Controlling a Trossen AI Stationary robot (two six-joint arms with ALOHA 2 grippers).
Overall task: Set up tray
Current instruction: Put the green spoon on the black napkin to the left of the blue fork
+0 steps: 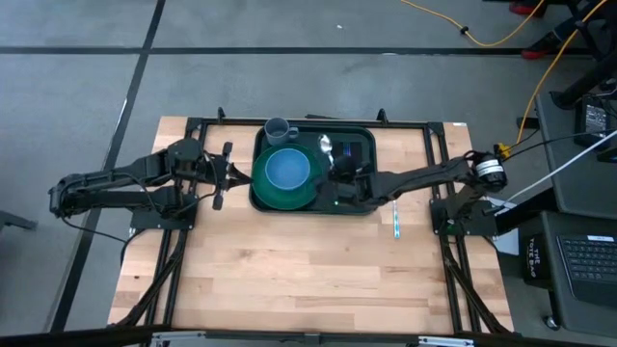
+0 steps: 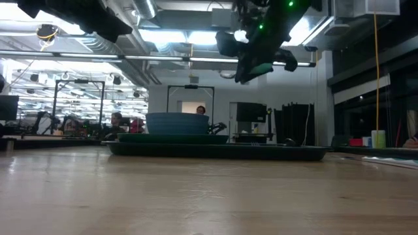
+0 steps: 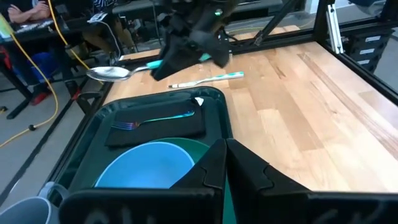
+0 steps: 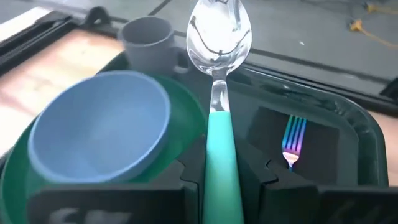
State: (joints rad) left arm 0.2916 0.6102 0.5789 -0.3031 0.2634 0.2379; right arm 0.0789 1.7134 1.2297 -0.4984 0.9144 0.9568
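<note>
the tray (image 1: pixel 359 204) lies at the worktop's (image 1: pixel 289 270) far edge, midway; the right tool (image 1: pixel 336 166) hovers over it, clamped on a spoon (image 4: pixel 219 74); the left tool (image 1: pixel 221 176), fingers together, waits beside its left rim.

My right gripper (image 1: pixel 339 173) hangs above the tray (image 1: pixel 359 206), holding a spoon (image 4: pixel 219 74) by its handle, the bowl end pointing ahead of me. Below and ahead of that gripper, to one side, the bowl (image 1: pixel 287 170) sits on the plate (image 1: pixel 280 196), and the plate lies in the tray. Beyond the plate stands the mug (image 1: pixel 279 129), at the tray's far rim. Under the gripper's other side a fork (image 4: pixel 292 143) lies on a flat mat (image 4: pixel 323 163) inside the tray. Behind this gripper, off the tray, a utensil (image 1: pixel 396 218) lies on the tabletop (image 1: pixel 308 270). My left gripper (image 1: pixel 225 176) waits just beside the tray's opposite end, with the plate straight before it.
</note>
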